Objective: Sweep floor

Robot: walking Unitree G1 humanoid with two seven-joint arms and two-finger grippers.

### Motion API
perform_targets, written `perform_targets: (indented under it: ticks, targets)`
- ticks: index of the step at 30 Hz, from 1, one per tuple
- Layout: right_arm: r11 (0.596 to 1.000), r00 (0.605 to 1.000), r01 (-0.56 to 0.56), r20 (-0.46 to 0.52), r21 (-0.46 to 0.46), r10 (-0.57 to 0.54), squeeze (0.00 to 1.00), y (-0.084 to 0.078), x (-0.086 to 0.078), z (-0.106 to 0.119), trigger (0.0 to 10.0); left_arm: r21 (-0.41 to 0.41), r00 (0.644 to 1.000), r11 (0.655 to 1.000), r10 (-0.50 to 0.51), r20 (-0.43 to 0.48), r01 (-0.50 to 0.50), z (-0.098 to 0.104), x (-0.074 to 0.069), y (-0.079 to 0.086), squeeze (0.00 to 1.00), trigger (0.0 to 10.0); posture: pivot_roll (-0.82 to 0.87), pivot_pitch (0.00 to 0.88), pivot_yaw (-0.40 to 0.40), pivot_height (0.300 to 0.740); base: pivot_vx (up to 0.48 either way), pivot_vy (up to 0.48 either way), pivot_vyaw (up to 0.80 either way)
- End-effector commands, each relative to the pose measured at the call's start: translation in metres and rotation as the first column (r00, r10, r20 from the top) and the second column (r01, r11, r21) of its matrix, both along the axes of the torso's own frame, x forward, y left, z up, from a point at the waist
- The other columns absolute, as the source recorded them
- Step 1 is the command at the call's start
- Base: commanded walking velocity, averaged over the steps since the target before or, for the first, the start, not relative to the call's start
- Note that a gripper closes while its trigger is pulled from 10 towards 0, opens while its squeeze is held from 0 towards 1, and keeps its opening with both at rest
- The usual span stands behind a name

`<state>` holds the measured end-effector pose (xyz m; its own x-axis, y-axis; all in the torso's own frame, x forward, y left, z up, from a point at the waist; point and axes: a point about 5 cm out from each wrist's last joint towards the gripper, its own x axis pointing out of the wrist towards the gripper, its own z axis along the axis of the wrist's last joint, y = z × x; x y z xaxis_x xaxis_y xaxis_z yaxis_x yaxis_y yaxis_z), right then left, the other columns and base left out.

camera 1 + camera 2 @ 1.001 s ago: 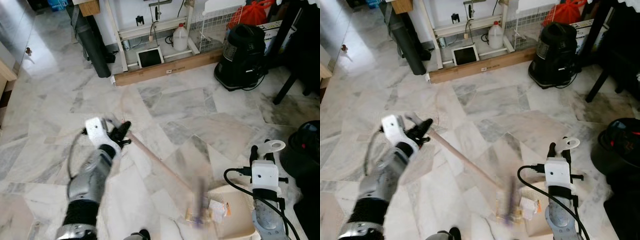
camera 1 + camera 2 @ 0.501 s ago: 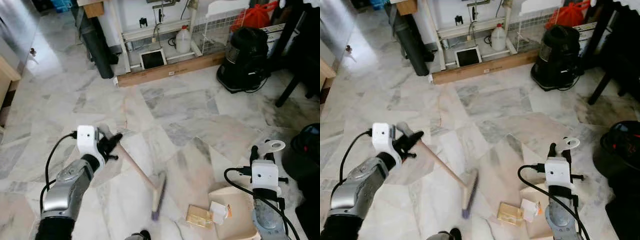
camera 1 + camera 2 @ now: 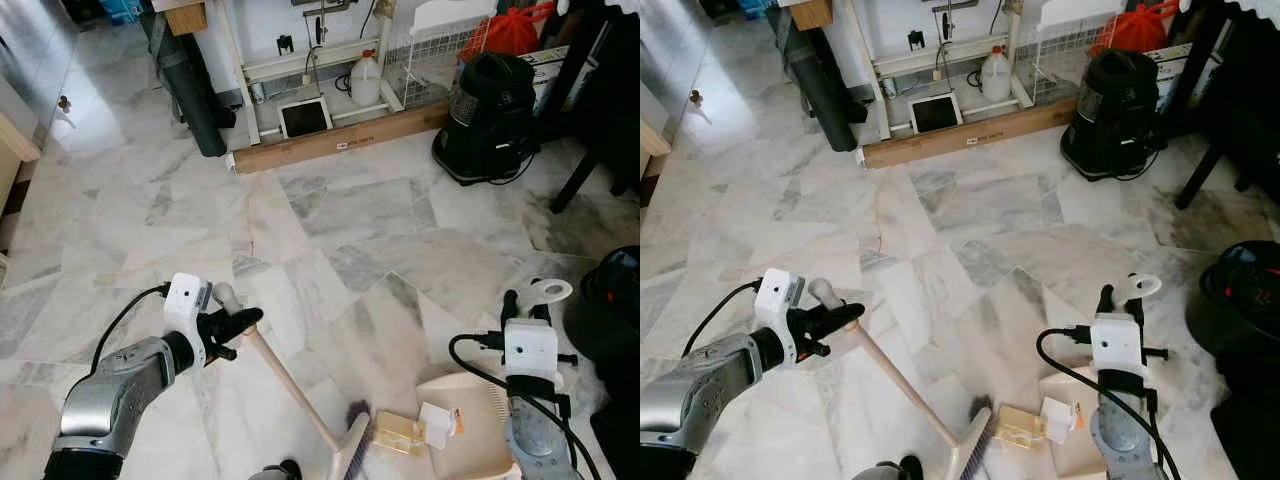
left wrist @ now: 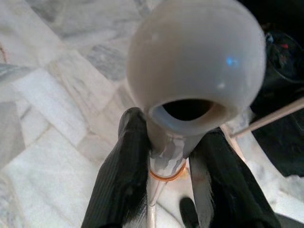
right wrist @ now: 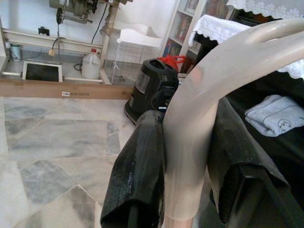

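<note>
The left gripper (image 3: 240, 322) has its two black fingers (image 4: 124, 180) pressed in from either side on the neck of the broom handle (image 3: 902, 384), just under the rounded grey knob at its top end, with no gap left between pads and shaft (the wrist view shows an orange band on the shaft right below the grip). From there the pale wooden handle slants down and toward the robot's right across the marble floor (image 3: 360, 215) to the broom head (image 3: 353, 452), which rests on the tiles at the lower edge of the head views.

The right gripper (image 3: 524, 298) is likewise clamped tight, its fingers (image 5: 138, 171) squeezing the cream looped handle of the dustpan (image 3: 470, 430). The pan lies flat on the floor in front of the right arm. A small white scrap with an orange edge (image 3: 438, 424) sits at the pan's mouth, and a tan rectangular piece (image 3: 398, 434) lies on the tiles between the broom head and the pan, just beside the bristles.

Farther back stand a black vacuum cleaner (image 3: 492, 118), a long wooden plank (image 3: 335, 140) along the wall and a white plastic jug (image 3: 365, 79).
</note>
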<state>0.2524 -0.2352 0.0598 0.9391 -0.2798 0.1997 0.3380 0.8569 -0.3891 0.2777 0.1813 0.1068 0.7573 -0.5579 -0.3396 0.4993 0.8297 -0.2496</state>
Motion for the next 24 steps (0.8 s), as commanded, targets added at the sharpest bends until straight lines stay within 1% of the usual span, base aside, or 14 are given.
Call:
perform_targets:
  ticks: [1,3,5,9,12,16,18,19,22,24]
  targets:
    - [1.0,0.996,0.015,-0.086,0.0,-0.015,0.0,-0.002,-0.009,-0.016,10.0,0.001,0.998,1.0,-0.027,-0.062,0.028,-0.008,-0.008,-0.001,0.0,10.0,0.05,0.185,0.13,0.74,0.0,0.0,0.0]
    - [1.0,0.996,0.013,-0.085,0.001,-0.013,0.0,-0.001,-0.01,-0.016,10.0,-0.006,0.997,0.999,-0.038,-0.072,0.037,-0.01,-0.008,-0.007,0.0,10.0,0.04,0.187,0.13,0.74,0.0,0.0,0.0]
    - [1.0,0.996,0.012,-0.086,0.001,-0.012,0.0,-0.001,-0.011,-0.016,10.0,-0.036,0.995,0.999,-0.035,-0.089,0.032,-0.012,-0.007,-0.015,0.0,10.0,0.04,0.191,0.131,0.74,0.0,0.0,0.0]
    - [1.0,0.996,0.013,-0.085,0.0,-0.013,0.0,-0.002,-0.012,-0.016,10.0,-0.056,0.994,0.998,-0.023,-0.109,0.017,-0.014,-0.006,-0.017,0.0,10.0,0.03,0.194,0.133,0.74,0.0,0.0,0.0]
    - [1.0,0.996,0.014,-0.086,-0.001,-0.014,0.0,-0.003,-0.015,-0.016,10.0,-0.087,0.991,0.996,-0.005,-0.131,-0.006,-0.018,-0.007,-0.021,0.0,10.0,0.02,0.198,0.134,0.74,0.0,0.0,0.0]
    - [1.0,0.996,0.013,-0.087,-0.001,-0.013,0.0,-0.003,-0.016,-0.016,10.0,-0.095,0.993,0.995,-0.001,-0.12,-0.011,-0.019,-0.007,-0.027,0.0,10.0,0.02,0.204,0.133,0.74,0.0,0.0,0.0]
    - [1.0,0.996,0.008,-0.087,0.002,-0.008,0.0,-0.001,-0.019,-0.016,10.0,-0.096,0.995,0.995,0.021,-0.093,-0.03,-0.019,-0.002,-0.032,0.0,10.0,0.01,0.21,0.135,0.74,0.0,0.0,0.0]
    - [1.0,0.996,0.008,-0.087,0.002,-0.008,0.0,-0.001,-0.019,-0.016,10.0,-0.096,0.995,0.995,0.021,-0.093,-0.03,-0.019,-0.002,-0.032,0.0,10.0,0.01,0.21,0.135,0.74,0.0,0.0,0.0]
    - [1.0,0.996,0.005,-0.09,0.009,-0.004,0.0,0.0,-0.022,-0.017,10.0,-0.099,0.994,0.991,0.088,-0.066,-0.094,-0.019,0.009,-0.033,0.0,10.0,0.0,0.214,0.137,0.74,0.0,0.0,0.0]
    - [1.0,0.996,0.002,-0.091,0.011,-0.001,0.0,0.001,-0.024,-0.017,10.0,-0.116,0.993,0.987,0.105,-0.053,-0.111,-0.018,0.015,-0.035,0.0,10.0,-0.01,0.218,0.137,0.74,0.0,0.0,0.0]
